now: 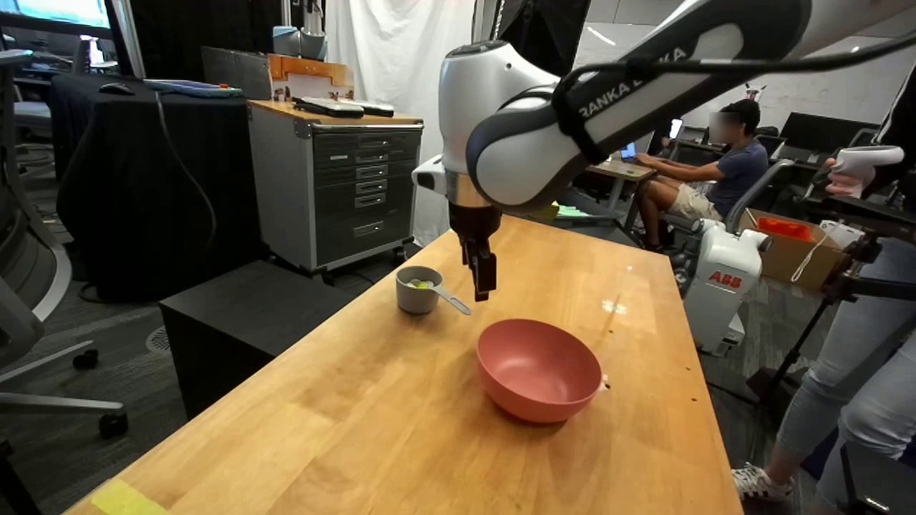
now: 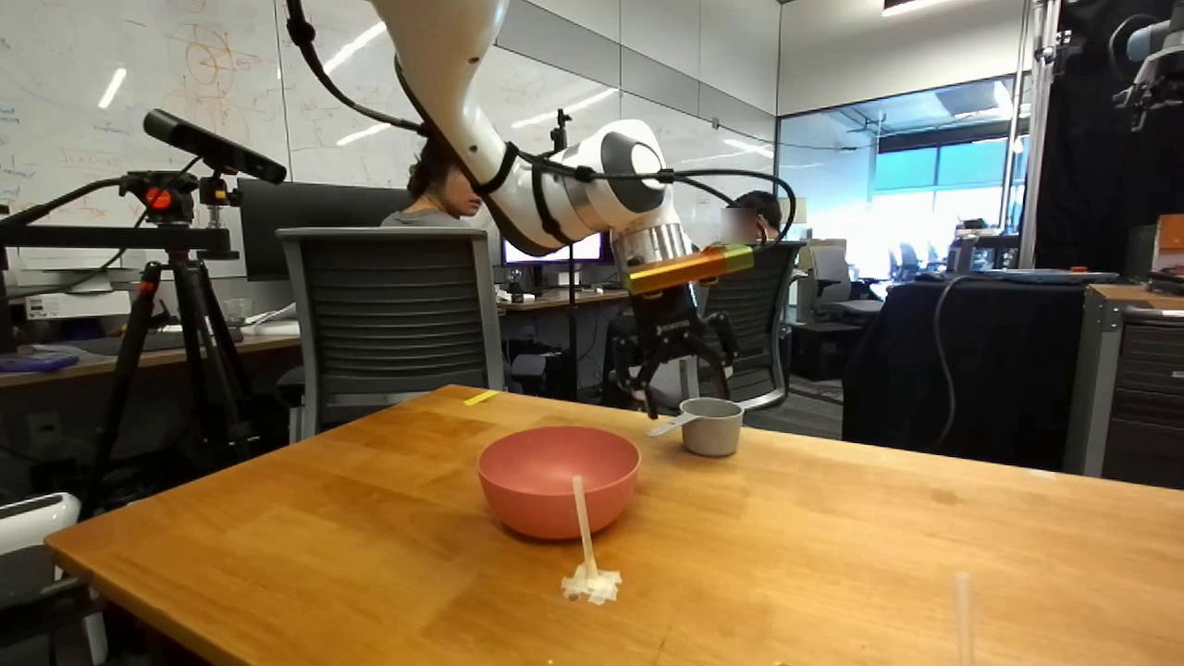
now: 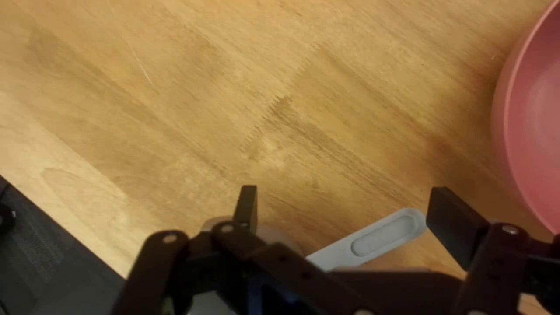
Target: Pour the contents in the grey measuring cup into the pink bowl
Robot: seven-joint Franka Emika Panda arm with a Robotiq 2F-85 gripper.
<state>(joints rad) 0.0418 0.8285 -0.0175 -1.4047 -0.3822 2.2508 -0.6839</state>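
Observation:
The grey measuring cup (image 1: 413,300) stands upright on the table, and it also shows in an exterior view (image 2: 714,435). Yellow contents (image 1: 418,284) show inside it. In the wrist view its handle (image 3: 380,238) lies between the fingers, its end near the right finger; the cup's body is mostly hidden by the gripper. The pink bowl (image 1: 515,400) sits upright and empty beside the cup, also in an exterior view (image 2: 523,504) and at the wrist view's right edge (image 3: 505,122). My gripper (image 3: 343,192) is open and holds nothing; it hovers over the handle in both exterior views (image 1: 476,282) (image 2: 688,400).
A thin clear stick (image 2: 585,527) stands upright on the table, fixed with white tape (image 2: 592,585), close to the bowl. Another clear stick (image 2: 964,620) stands near the table edge. The cup is near one long table edge, beside a low black box (image 1: 254,304).

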